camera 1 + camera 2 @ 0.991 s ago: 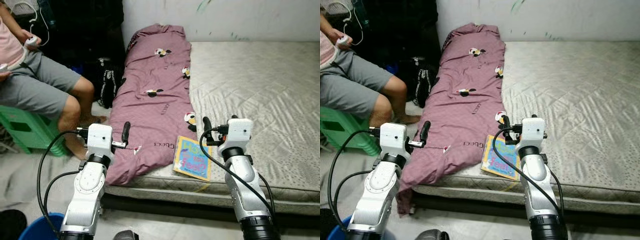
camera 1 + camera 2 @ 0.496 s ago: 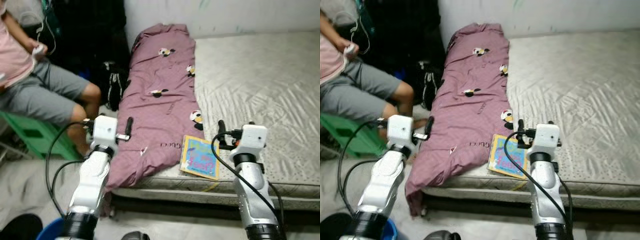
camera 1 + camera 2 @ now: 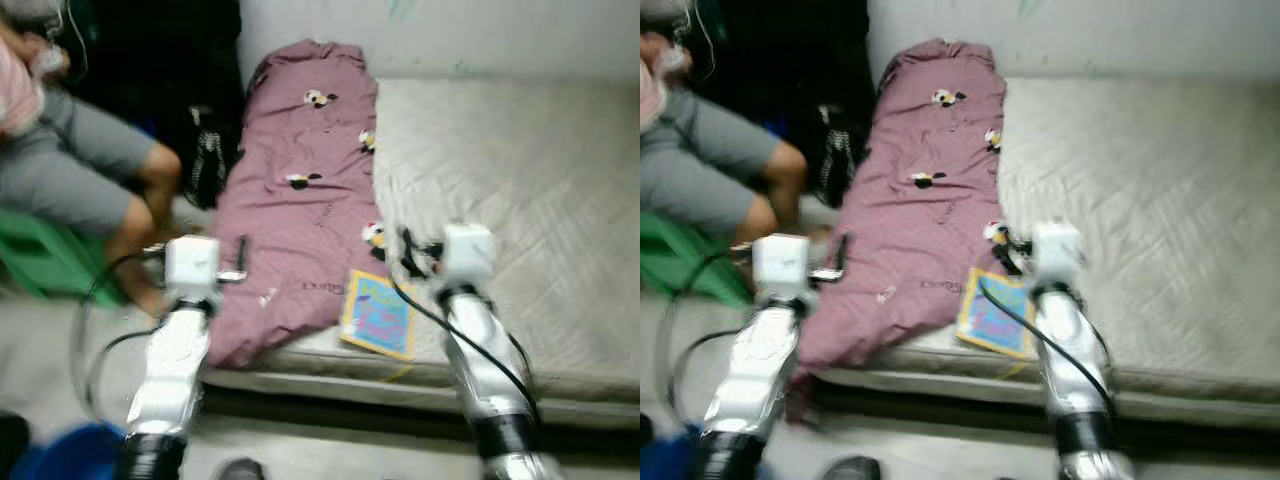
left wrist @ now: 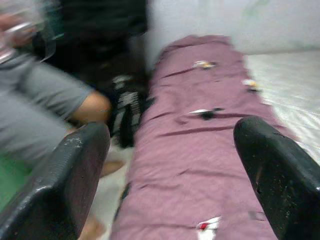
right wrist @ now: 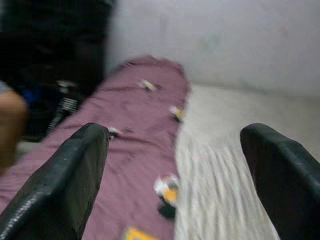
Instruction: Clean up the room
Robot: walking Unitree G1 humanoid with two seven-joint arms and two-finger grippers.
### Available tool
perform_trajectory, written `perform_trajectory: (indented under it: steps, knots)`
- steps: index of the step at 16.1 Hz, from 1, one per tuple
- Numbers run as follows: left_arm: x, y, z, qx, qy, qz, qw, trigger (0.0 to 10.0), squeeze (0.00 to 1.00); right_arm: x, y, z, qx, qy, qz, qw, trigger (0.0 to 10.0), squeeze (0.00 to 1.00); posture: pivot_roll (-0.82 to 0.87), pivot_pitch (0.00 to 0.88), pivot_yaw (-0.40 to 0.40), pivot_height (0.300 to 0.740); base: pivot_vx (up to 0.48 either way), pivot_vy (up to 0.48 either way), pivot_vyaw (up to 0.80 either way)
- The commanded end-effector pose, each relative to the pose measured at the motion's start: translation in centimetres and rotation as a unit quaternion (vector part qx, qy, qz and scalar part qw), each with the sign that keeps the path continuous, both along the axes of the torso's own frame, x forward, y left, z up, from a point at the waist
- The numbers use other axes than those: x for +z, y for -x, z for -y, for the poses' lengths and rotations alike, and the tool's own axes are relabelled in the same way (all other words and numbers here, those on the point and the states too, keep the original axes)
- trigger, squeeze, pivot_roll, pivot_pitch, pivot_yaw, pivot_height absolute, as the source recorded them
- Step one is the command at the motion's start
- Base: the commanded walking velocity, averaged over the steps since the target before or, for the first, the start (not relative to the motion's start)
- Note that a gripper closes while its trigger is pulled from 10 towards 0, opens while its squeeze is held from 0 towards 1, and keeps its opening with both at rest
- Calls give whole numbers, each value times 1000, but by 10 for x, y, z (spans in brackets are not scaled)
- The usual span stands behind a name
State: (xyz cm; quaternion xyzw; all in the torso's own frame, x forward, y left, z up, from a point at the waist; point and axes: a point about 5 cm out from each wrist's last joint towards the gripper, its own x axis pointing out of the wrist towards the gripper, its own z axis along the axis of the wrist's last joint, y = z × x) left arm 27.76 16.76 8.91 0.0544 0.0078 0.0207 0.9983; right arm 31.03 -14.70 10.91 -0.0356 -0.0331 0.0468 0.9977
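Grey quilted mattress [image 3: 520, 190] occupies the right of the scene, set against a pale wall. A mauve blanket [image 3: 300, 200] with small cartoon prints lies lengthwise along the mattress's left edge, its near end drooping over the side toward the floor. A colourful picture book [image 3: 378, 313] rests flat on the mattress near the front edge, touching the blanket's near right corner.

Left gripper [image 4: 170, 175] — fingers set wide apart, nothing between them — is held above the blanket's overhanging left edge. Right gripper [image 5: 175, 180] is likewise spread wide and empty, raised just beside the book on its right. In the head views each appears as a white wrist block on a silver arm, blurred.

A seated person [image 3: 70, 160] in grey shorts is at far left on a green stool [image 3: 40, 262]; a black bag [image 3: 205, 165] sits between the person's knee and the blanket. A blue bucket [image 3: 70, 455] shows at the lower left corner.

Compared with half a second ago, the whole picture has shifted and is now motion-blurred — the camera moved; the book, blanket and bag keep the same relations, and both arms hold the same raised posture.
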Motion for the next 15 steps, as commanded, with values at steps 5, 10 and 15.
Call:
perform_trajectory:
  steps: [5, 10, 15]
  knots:
    - [0, 22, -8, 48, 3, 6, 999, 10000, 0, -9, -4, -22, 58, 5, -19, 998, 10000, 0, 106, 0, -102, 740, 0, 0, 0]
    - [-9, 29, -5, 20, 6, -26, 999, 10000, 0, -24, 14, -5, 15, -17, -43, 999, 10000, 0, 35, 0, -42, 740, 0, 0, -283]
    - [-1, 18, 13, -52, 33, -13, 998, 10000, 0, -25, 19, 2, -5, -12, -40, 999, 10000, 0, -3, 0, -13, 740, 0, 0, 0]
